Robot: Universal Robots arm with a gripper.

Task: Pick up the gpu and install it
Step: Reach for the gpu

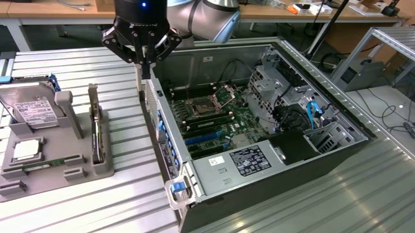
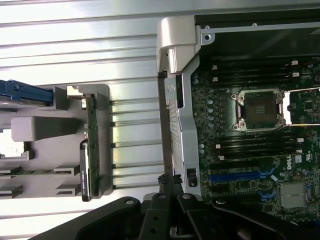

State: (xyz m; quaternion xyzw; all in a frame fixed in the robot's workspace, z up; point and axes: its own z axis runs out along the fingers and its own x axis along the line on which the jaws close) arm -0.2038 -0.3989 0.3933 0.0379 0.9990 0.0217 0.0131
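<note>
The gripper point(image 1: 146, 72) hangs over the open case's point(image 1: 214, 60) rear wall, fingers pinched together on nothing, while the gpu point(image 1: 96, 127) stands on edge in the grey tray point(image 1: 97, 170) alongside — pickup not begun, I'd say, and that thin card wants parted fingers squared over it.

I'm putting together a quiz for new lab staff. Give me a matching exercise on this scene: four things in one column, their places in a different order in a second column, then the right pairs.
Things
1. gpu
2. hard drive
3. gripper
4. processor socket

Places
A. over the wall of the computer case that faces the tray
B. on the motherboard inside the case
C. standing on edge in the tray, on the side nearest the case
D. in the tray, white label showing

Pairs: 1-C, 2-D, 3-A, 4-B
</note>
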